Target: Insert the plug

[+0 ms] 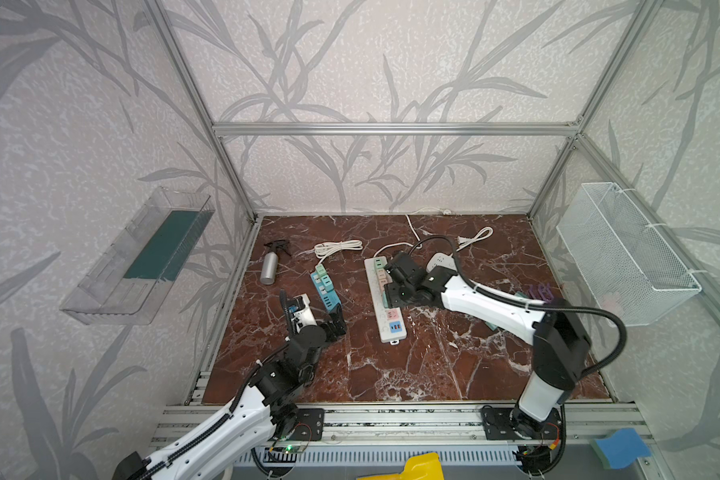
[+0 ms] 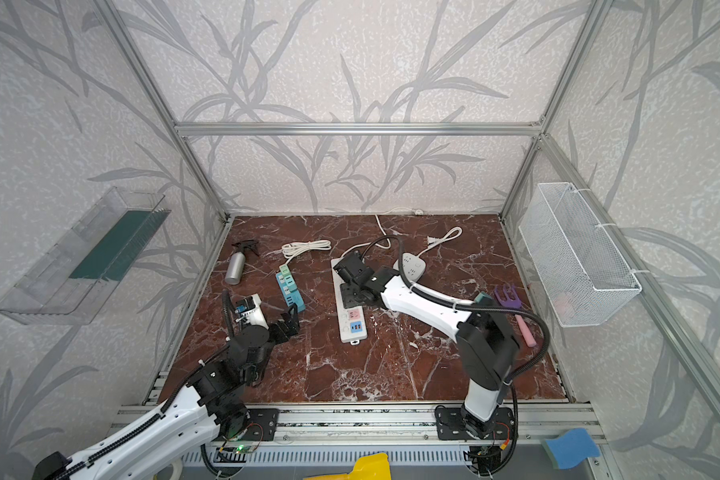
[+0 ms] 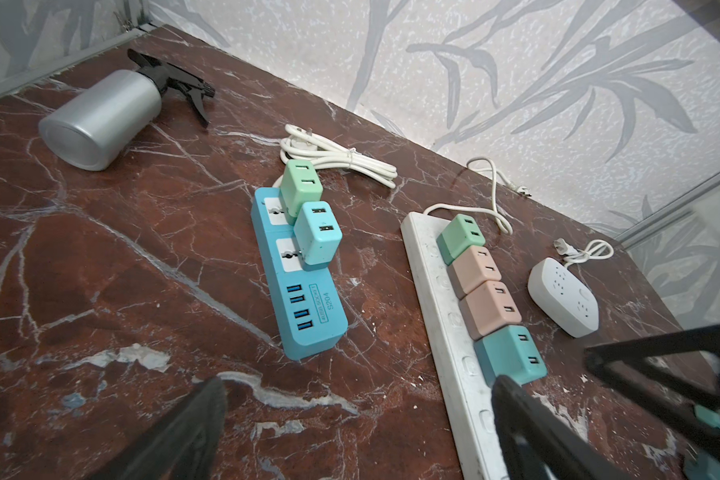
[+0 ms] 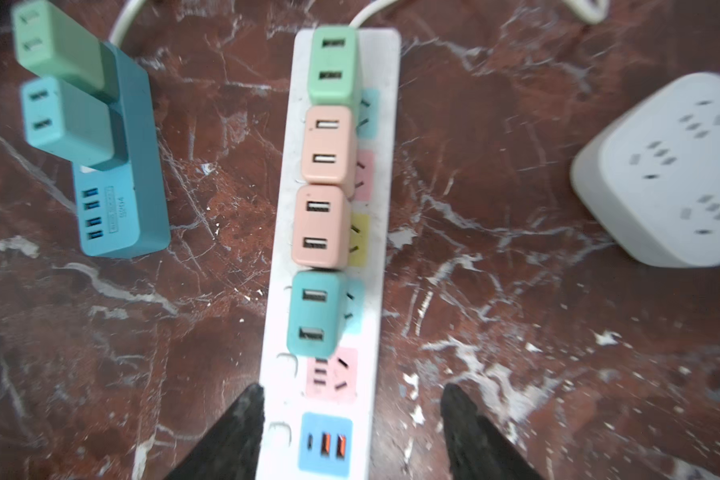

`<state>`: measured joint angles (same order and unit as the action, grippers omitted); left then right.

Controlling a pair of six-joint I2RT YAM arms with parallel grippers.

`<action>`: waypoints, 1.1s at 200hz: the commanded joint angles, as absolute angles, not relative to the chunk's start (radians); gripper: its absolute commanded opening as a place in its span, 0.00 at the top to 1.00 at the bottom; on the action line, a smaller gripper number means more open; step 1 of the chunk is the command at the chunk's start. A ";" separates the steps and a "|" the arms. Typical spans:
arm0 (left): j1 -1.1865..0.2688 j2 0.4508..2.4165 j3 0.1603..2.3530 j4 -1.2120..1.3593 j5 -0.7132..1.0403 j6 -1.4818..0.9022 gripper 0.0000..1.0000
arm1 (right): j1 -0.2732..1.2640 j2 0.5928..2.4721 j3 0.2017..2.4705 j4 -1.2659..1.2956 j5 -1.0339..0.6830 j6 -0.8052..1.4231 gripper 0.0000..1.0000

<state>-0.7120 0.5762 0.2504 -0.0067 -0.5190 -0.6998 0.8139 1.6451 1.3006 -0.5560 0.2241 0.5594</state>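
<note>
Right gripper (image 4: 352, 397) is spread wide, a finger either side of the white strip (image 4: 387, 124) and pinching nothing. Just past its tips sits the teal plug (image 4: 316, 313), fourth in the row on that strip; the picture is blurred and its prongs are hidden, and in both top views the right arm (image 1: 487, 303) covers it. Left gripper (image 3: 356, 392) gapes empty near the blue strip (image 3: 308, 324), its fingers cut off at the frame edge.
</note>
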 commanded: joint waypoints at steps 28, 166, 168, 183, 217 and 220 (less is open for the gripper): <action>-0.708 0.692 0.251 0.115 -0.450 -0.707 0.04 | 0.440 1.319 0.910 -0.555 0.208 0.535 0.30; -0.708 0.860 0.379 0.161 -0.318 -0.657 0.04 | 0.172 1.479 0.731 -0.347 -0.149 0.491 0.15; -0.707 0.860 0.380 0.161 -0.319 -0.657 0.05 | 0.181 1.479 0.731 -0.348 -0.146 0.492 0.15; -0.708 0.873 0.388 0.162 -0.314 -0.655 0.05 | 0.248 1.479 0.730 -0.344 -0.122 0.502 0.17; -0.707 0.906 0.411 0.158 -0.290 -0.658 0.05 | 0.401 1.542 0.787 -0.352 -0.076 0.532 0.21; -0.707 0.908 0.413 0.157 -0.287 -0.657 0.04 | 0.415 1.549 0.792 -0.349 -0.069 0.533 0.22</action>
<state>-0.7120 0.8936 0.3714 0.1570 -0.3046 -0.6643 0.3416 1.5101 0.7521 -0.3515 -0.1009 0.5091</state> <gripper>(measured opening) 0.955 0.798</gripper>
